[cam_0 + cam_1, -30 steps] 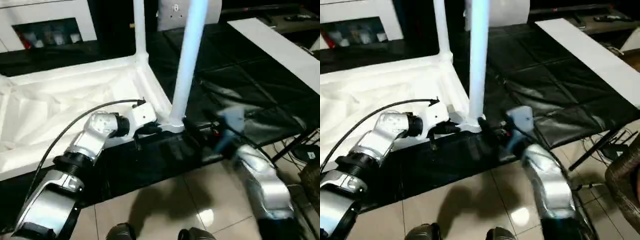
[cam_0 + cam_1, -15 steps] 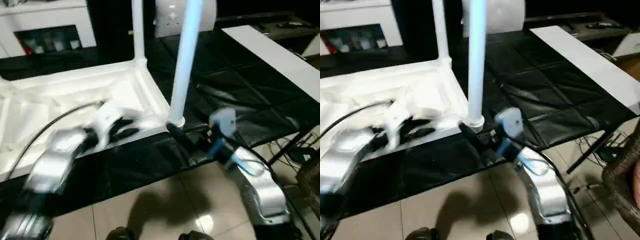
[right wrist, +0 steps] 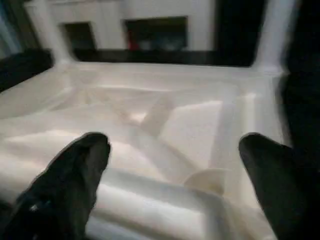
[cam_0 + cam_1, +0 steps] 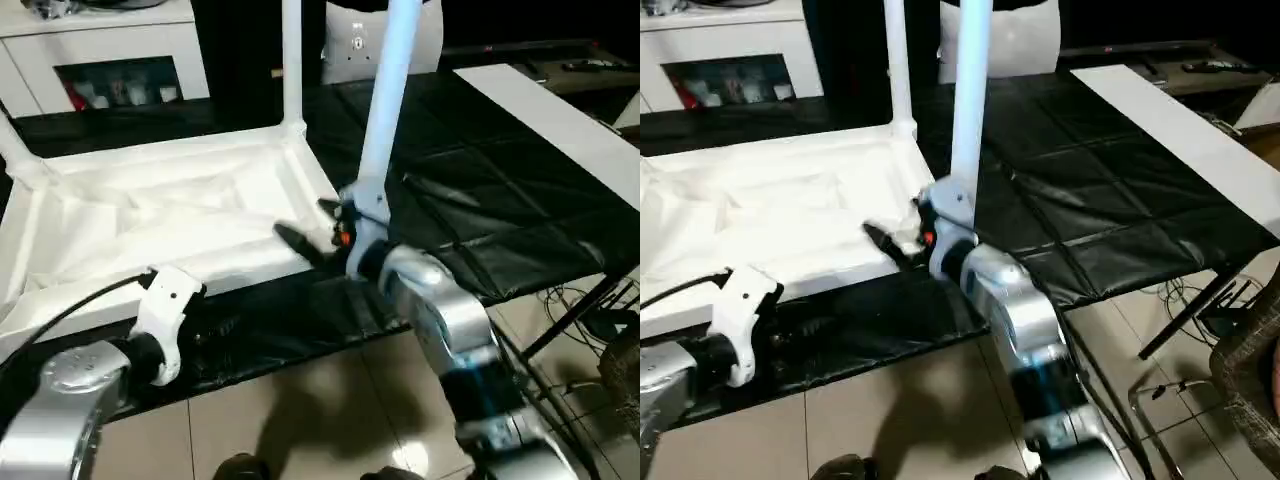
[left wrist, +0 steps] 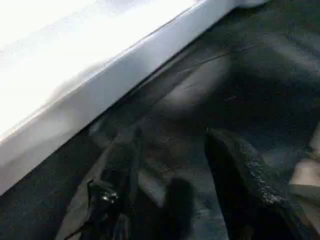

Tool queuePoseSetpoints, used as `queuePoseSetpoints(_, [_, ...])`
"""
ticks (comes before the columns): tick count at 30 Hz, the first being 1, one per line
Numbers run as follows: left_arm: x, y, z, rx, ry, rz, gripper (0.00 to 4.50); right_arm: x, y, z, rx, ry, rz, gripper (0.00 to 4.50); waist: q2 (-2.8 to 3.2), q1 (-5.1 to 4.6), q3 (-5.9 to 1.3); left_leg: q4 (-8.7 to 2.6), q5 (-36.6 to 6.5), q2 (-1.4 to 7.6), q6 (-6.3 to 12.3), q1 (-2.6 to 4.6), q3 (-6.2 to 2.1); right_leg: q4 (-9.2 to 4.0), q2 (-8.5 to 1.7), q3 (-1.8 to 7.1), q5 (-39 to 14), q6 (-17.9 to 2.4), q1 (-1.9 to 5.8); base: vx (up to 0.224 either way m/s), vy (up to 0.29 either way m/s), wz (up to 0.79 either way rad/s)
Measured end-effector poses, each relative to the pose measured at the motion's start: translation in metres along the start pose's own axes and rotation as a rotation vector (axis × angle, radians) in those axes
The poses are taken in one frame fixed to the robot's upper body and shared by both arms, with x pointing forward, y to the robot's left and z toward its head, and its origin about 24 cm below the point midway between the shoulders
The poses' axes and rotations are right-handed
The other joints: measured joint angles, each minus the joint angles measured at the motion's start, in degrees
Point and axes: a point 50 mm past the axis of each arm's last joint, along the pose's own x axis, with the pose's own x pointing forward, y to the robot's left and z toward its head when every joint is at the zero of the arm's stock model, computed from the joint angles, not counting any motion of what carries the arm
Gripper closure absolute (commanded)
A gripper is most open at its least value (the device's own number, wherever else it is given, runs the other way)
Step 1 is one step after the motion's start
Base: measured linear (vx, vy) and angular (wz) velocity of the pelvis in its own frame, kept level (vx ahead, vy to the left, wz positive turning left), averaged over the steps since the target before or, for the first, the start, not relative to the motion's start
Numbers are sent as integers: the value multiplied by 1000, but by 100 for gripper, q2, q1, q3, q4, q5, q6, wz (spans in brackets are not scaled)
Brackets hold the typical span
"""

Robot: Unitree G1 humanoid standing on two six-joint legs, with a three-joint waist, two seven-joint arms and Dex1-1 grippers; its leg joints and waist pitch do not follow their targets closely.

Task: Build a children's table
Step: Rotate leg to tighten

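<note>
Table top [image 4: 150, 215] lies upside down, ribbed underside up, on the black mat [image 4: 480, 200] covering the work table, its long edge along the mat's near edge. Legs look seated: near-right leg [image 4: 385, 90] upright in its corner socket, far-right leg [image 4: 292, 60] upright behind it, and a stub of a third leg [image 4: 15, 145] at the far-left corner. Near-left corner is out of frame, so I can't confirm the fourth; I'd judge the build mostly done. Right gripper [image 4: 312, 228], jaws wide apart and empty, hangs over the near-right corner. Left gripper [image 5: 175, 165], jaws part-open and empty over the mat, is just off the top's near edge. Right wrist view adds the rib pattern and an open round socket [image 3: 205, 179].
</note>
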Motion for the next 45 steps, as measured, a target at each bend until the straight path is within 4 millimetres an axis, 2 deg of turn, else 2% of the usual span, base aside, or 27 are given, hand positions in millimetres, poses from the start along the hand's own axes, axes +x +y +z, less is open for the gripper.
queuePoseSetpoints(8, [6,7,-11,-5,59,162,220,-17,-68,16,-48,-20,-259,0,-3,132,-6,18,0,2,1,-7,1,-1,-3,-1,24,-2,9,0,0,0])
queuePoseSetpoints(11, [7,4,-13,-9,51,170,220,-30,-95,19,-66,-21,-368,0,-3,147,-7,27,-1,2,2,-9,5,-2,-5,-2,25,-4,19,0,0,0])
queuePoseSetpoints(15, [10,0,-14,11,46,194,220,-63,-144,28,-109,-22,-559,0,6,147,-13,28,-1,2,4,-10,8,-3,-7,-4,23,0,20,0,0,0])
queuePoseSetpoints(18, [11,1,-16,17,54,211,220,-79,-160,31,-127,-29,-624,0,41,117,-35,28,-1,12,3,-5,10,-2,-3,-10,24,10,20,0,0,0])
queuePoseSetpoints(20, [14,1,-17,24,51,221,220,-82,-163,29,-132,-21,-637,0,69,109,-53,28,-1,13,3,-4,10,-2,-3,-12,16,39,17,0,0,0])
queuePoseSetpoints(22, [16,1,-17,42,37,227,220,-86,-168,26,-141,-8,-653,0,71,108,-54,28,-1,17,3,-6,11,-2,-3,-17,18,43,12,0,0,0])
queuePoseSetpoints(26, [21,-4,-13,48,-19,212,220,-81,-161,29,-131,-43,-563,0,65,94,-53,39,-1,22,3,-9,13,-2,-5,-20,19,44,9,0,0,0])
queuePoseSetpoints(29, [22,-9,-7,36,-71,185,213,-71,-138,22,-119,-54,-393,0,39,59,-70,43,-1,26,4,-9,14,-5,-4,-20,19,44,8,0,0,0])
queuePoseSetpoints(33, [18,-13,-2,42,-106,157,213,-54,-96,-5,-76,2,-120,0,35,34,-74,43,-1,28,4,-23,21,-7,-4,-15,21,41,-6,0,0,0])
queuePoseSetpoints(37, [10,-21,0,37,-150,129,213,-39,-73,-5,-58,-12,26,0,34,28,-73,41,-1,33,7,-65,34,-7,-5,-11,44,4,-57,0,0,0])
queuePoseSetpoints(39, [0,-28,0,0,-191,103,213,-23,-69,4,-59,-22,62,0,19,-25,-58,36,-1,37,8,-84,43,-8,-5,-12,44,3,-81,0,0,0])
queuePoseSetpoints(42, [-13,-36,3,-4,-219,68,213,-11,-72,20,-104,-36,61,0,-33,-13,-12,27,-1,44,7,-102,43,-8,-1,-19,42,5,-98,0,0,0])
queuePoseSetpoints(44, [-19,-38,-2,-2,-198,66,213,-7,-75,25,-126,-29,41,0,-73,4,25,23,-1,46,7,-108,43,-12,-1,-20,37,12,-103,0,0,0])
queuePoseSetpoints(45, [-24,-38,-6,0,-175,76,213,-3,-78,26,-128,-19,17,0,-102,7,66,21,-1,45,7,-108,45,-14,-2,-17,33,19,-105,0,0,0])
